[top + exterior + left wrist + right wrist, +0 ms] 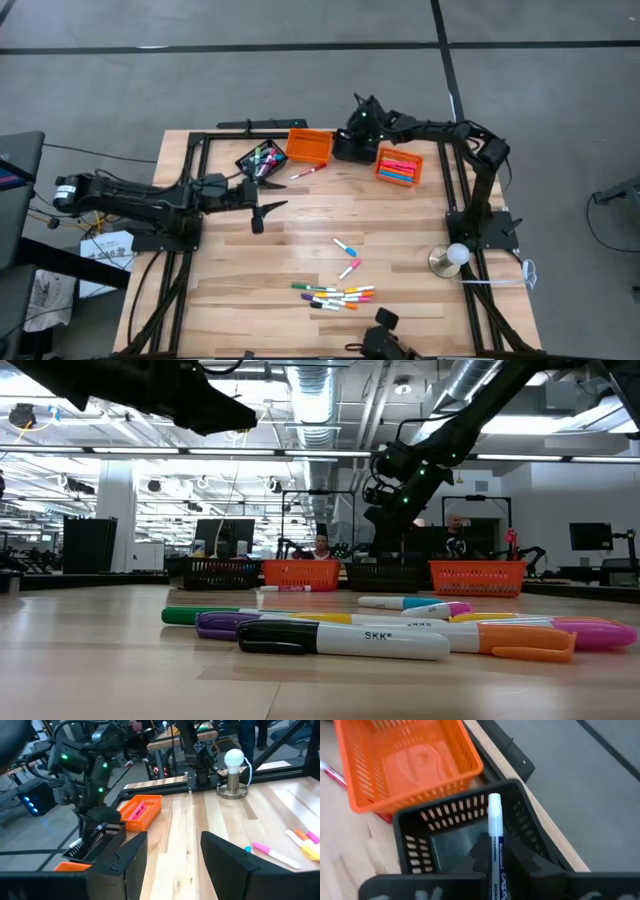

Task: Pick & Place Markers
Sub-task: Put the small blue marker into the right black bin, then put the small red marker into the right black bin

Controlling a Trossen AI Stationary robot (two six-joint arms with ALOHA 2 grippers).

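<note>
Right wrist view shows the right end effector (495,855) pinching a white marker with blue print (494,827) over the black plastic basket (465,827) at the table's far side. Left end effector (262,208) hangs partly open, empty, over the wooden table (400,230). More markers (335,294) lie near the front edge.

White marker (495,845) lower end hidden between right claw (495,870) fingers.

Held marker (494,837): white barrel, blue print, clamped between the right gripper's (495,865) fingers, tip forward.
Loose markers (333,295): mixed colours, lying flat, well apart from both grippers' fingers.
</note>
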